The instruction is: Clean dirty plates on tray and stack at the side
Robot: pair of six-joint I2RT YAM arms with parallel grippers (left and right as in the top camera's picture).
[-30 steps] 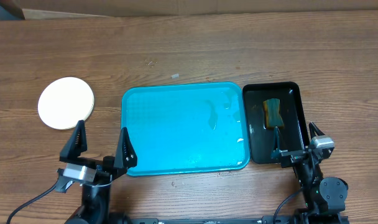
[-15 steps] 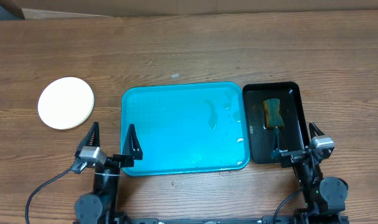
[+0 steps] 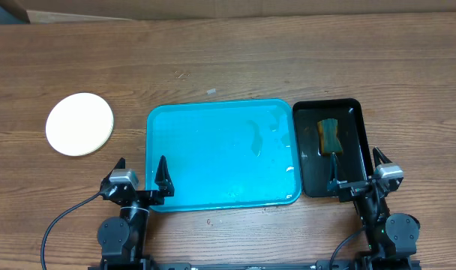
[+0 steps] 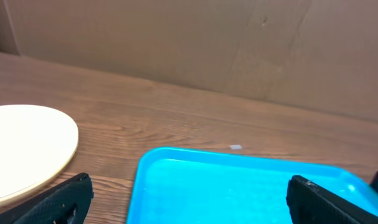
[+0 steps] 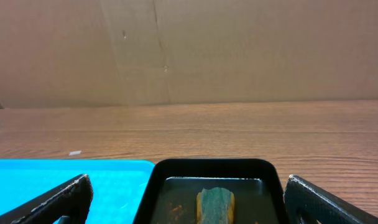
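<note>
A stack of round pale plates sits on the table at the left, clear of the tray; its top plate looks clean and also shows in the left wrist view. The turquoise tray lies in the middle with no plate on it, only water streaks; it shows in the left wrist view too. My left gripper is open and empty at the tray's front left corner. My right gripper is open and empty at the near end of the black tray.
A narrow black tray stands right of the turquoise tray and holds dirty water and a yellow-green sponge, also visible in the right wrist view. A cardboard wall runs along the table's far edge.
My left gripper has moved right and back toward the front edge, from beside the plates to the tray's front left corner. The right arm has not moved.
</note>
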